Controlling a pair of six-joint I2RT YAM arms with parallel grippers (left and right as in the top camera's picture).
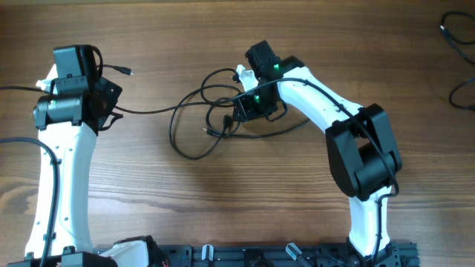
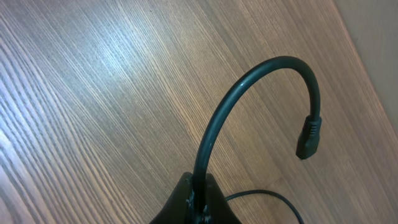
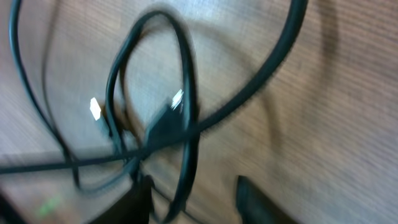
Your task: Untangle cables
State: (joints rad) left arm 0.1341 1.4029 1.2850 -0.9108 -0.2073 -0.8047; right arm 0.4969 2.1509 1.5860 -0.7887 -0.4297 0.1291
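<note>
The left jaws are clamped on one cable (image 2: 273, 62) near its plug (image 2: 309, 137). The right jaws are seen parted over the knot (image 1: 223, 111) mid-tabletop (image 1: 223, 193). One strand is stretched clear leftward, while most untangling is judged undone.

Overhead shot's bright and even, everything sharp, just soft little shadows hugging the cables (image 1: 194, 111) on the surface (image 1: 223, 215). Left wrist cam is crisp too, with a pale sheen of glare streaking across the wood grain. Right wrist cam's a smeary mess though: heavy motion blur, dimmer, fuzzy shadows under the loops.
</note>
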